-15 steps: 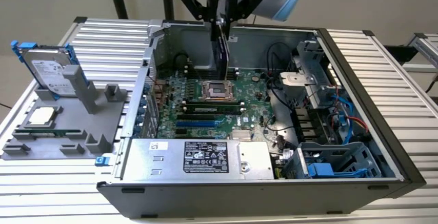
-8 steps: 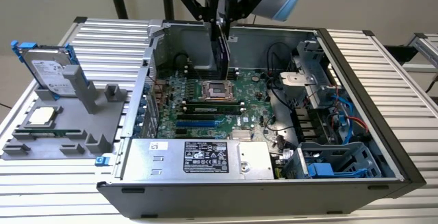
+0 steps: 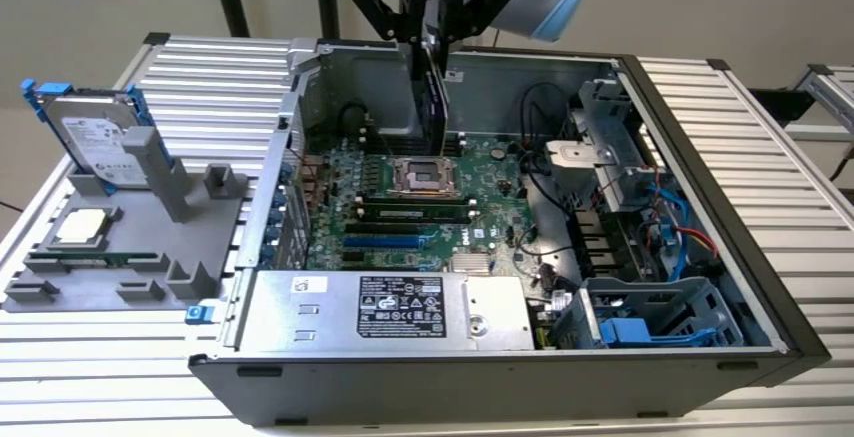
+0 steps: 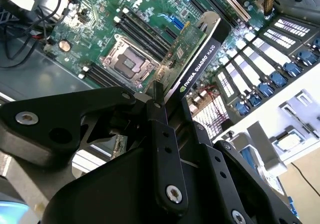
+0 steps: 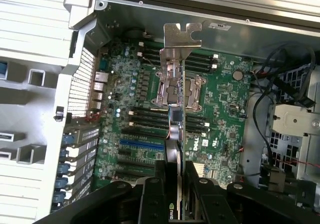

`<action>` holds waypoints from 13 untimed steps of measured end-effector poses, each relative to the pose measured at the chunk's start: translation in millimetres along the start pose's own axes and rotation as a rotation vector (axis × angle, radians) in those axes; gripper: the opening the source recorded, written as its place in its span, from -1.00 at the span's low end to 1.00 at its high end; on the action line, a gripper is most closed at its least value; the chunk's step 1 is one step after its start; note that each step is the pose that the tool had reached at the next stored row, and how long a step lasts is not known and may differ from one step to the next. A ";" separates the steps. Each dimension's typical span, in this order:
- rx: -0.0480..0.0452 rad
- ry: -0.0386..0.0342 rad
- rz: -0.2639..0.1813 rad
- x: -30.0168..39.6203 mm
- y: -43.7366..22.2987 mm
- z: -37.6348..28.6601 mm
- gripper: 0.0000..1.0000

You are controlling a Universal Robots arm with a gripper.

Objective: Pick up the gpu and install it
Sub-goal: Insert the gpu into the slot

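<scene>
The gpu (image 3: 434,97) hangs on edge above the large green motherboard (image 3: 400,197) inside the open computer case, with my gripper (image 3: 430,42) shut on its upper edge. In the second wrist view the gpu (image 4: 195,59) shows its black cooler face and green card, reaching out from my gripper (image 4: 167,99) over the CPU socket area. The first wrist view looks along the gpu (image 5: 176,119): its silver bracket (image 5: 182,39) is at the far end, and my gripper (image 5: 179,171) clamps the near end. The card is held clear of the board's slots.
The case walls (image 3: 747,207) ring the board. A power supply (image 3: 400,307) and a drive cage (image 3: 654,317) sit at the near side, with cables at the exterior view's right. A grey fixture (image 3: 120,257) outside the case holds a hard drive (image 3: 100,137) and a CPU (image 3: 80,227).
</scene>
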State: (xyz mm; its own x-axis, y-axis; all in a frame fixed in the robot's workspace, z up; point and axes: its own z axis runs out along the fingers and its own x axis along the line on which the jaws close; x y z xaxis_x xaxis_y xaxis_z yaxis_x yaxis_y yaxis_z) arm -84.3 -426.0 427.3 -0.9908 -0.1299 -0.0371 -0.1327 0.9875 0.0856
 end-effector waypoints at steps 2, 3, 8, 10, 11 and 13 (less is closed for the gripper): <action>-0.0001 0.0003 -0.003 0.0 0.0 0.0 -1.00; -0.0003 0.0006 -0.007 0.0 0.0 0.0 -1.00; -0.0009 0.0022 -0.025 0.0 0.0 0.0 -1.00; -0.0011 0.0027 -0.031 0.0 0.0 0.0 -1.00; -0.0013 0.0030 -0.035 0.0 0.0 0.0 -1.00; -0.0015 0.0035 -0.040 0.0 0.0 0.0 -1.00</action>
State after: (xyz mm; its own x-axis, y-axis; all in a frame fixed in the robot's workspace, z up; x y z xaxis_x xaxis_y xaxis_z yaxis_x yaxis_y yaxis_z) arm -84.3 -426.0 427.3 -0.9848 -0.1700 -0.0370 -0.1726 0.9813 0.0856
